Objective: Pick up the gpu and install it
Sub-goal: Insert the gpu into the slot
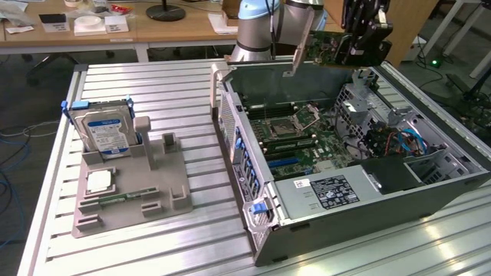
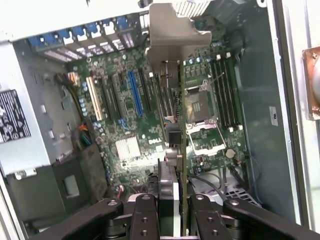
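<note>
One card, the gpu (image 1: 330, 49), hangs in my tool (image 1: 359, 47), which is clamped on it above the open computer case (image 1: 360, 215), clear of the motherboard (image 2: 135, 125). The wrist view has it edge-on, with its metal bracket (image 2: 175, 35) farthest from the fingers (image 2: 145, 220). The case lies on a ribbed aluminium desk (image 1: 153, 86), and a grey holder (image 1: 165, 198) carrying a hard drive (image 1: 103, 132) sits toward the exterior view's left. Behind stands a wooden desk (image 1: 176, 31) with small white boxes (image 1: 91, 24), and cables (image 1: 9, 149) trail on the floor.
</note>
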Action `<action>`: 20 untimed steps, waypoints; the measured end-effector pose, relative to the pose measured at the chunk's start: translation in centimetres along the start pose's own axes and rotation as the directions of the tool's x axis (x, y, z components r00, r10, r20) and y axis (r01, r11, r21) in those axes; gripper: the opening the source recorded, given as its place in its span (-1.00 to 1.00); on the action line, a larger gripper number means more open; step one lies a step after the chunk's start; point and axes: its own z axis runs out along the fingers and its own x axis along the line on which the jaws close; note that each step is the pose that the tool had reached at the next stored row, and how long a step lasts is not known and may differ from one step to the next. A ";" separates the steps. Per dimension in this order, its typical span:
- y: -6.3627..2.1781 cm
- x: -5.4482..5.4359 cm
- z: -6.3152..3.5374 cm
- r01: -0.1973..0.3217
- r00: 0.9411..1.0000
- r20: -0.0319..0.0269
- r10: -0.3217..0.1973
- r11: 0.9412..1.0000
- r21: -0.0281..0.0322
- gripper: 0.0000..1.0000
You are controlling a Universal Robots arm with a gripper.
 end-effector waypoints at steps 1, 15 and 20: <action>0.00 0.0 0.03 0.007 1.000 0.002 -0.007 1.000 0.006 -0.44; 0.01 0.1 0.32 0.143 0.990 0.014 -0.143 0.990 0.010 -0.44; 0.03 0.1 0.65 0.149 0.989 0.014 -0.149 0.989 0.008 -0.44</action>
